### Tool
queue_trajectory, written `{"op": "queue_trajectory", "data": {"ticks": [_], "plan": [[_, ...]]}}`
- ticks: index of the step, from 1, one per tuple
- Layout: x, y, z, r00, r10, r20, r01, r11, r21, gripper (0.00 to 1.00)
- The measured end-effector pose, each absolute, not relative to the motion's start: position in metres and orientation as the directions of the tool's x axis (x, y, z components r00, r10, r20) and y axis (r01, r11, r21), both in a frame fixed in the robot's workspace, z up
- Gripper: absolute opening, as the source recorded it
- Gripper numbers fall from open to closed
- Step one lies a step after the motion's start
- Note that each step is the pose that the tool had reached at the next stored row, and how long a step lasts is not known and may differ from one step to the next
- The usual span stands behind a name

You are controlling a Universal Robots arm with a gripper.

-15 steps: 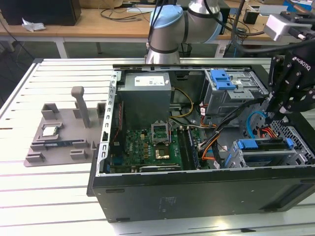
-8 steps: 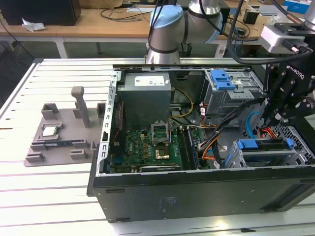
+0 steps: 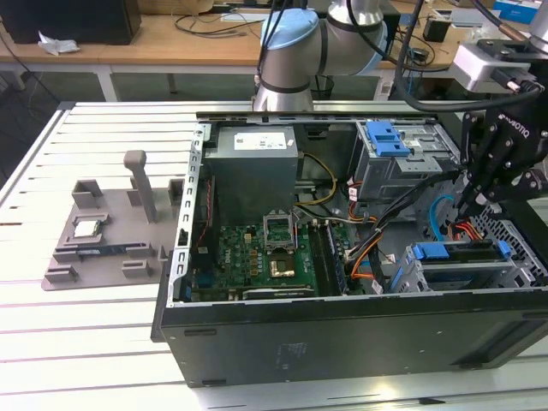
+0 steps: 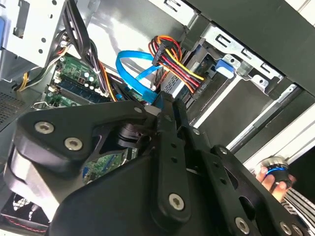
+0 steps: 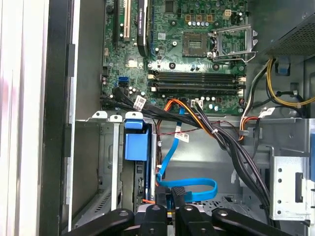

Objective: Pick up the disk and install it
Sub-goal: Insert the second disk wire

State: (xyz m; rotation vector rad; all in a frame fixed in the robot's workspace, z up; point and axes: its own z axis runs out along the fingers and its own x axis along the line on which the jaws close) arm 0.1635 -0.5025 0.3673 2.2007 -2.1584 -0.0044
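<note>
Clenching pincer [image 3: 469, 204] on blue cable [image 5: 197, 189] end, just beside the disk.

Disk [image 3: 458, 252] sitting flat in the grey drive cage [image 3: 411, 274] at the open computer case [image 3: 342, 334] corner on the exterior view's right, blue bracket [image 5: 135, 145] framing the silver-grey body, label not showing. Pincer fingertips [image 5: 179, 192] pressing together on the cable's black plug in the first wrist view. Crowding the space: cable bundle [image 4: 172, 59] and cage walls hemming in close, case rim running just beside. Leaving open room above the motherboard [image 3: 257, 253]; case resting on the slatted worktop [image 3: 86, 342].
</note>
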Motion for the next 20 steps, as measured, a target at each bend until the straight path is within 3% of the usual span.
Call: {"op": "queue_trajectory", "data": {"ticks": [20], "plan": [[0.163,-0.526,0.349,0.029,-0.999,0.040,-0.999,-0.027,0.044,0.16]]}}
